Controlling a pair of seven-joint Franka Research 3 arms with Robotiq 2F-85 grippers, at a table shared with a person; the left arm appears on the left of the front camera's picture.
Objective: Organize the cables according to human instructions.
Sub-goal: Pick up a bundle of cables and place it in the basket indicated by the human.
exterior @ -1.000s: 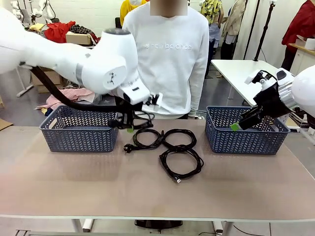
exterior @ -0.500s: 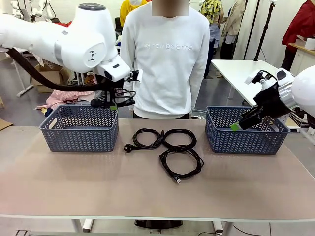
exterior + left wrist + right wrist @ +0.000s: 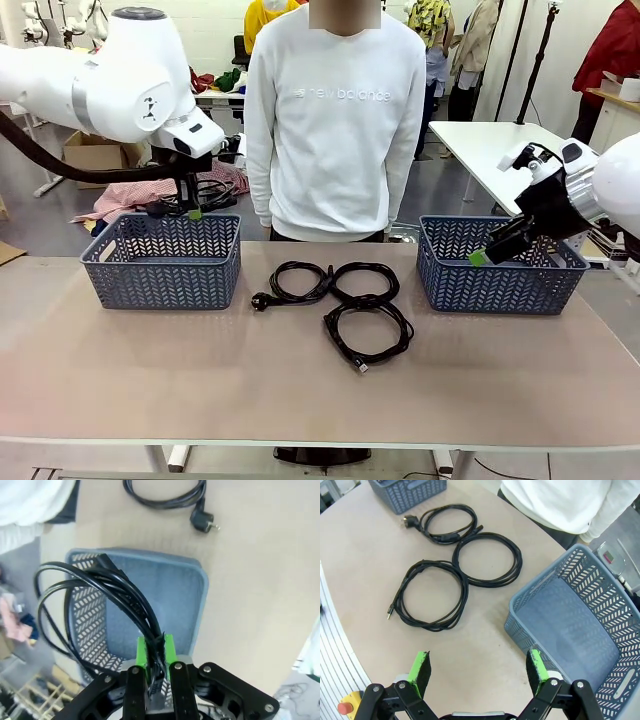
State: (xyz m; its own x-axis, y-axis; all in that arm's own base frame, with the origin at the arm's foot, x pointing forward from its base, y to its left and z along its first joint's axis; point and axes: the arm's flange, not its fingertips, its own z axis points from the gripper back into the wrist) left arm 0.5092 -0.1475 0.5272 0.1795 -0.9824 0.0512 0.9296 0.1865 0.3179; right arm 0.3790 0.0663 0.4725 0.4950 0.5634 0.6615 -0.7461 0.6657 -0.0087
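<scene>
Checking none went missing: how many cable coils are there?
4. Three lie on the table: the plug-ended coil, the coil beside it, the coil nearest the robot. The fourth hangs from the left gripper over the left basket. None seems hidden.

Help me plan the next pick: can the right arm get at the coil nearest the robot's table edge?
Probably yes. The right gripper is open and empty near the right basket, and that coil lies flat with nothing over it, though it touches or overlaps a neighbouring coil.

Three cables (image 3: 329, 285) between two baskets (image 3: 160, 270)
</scene>
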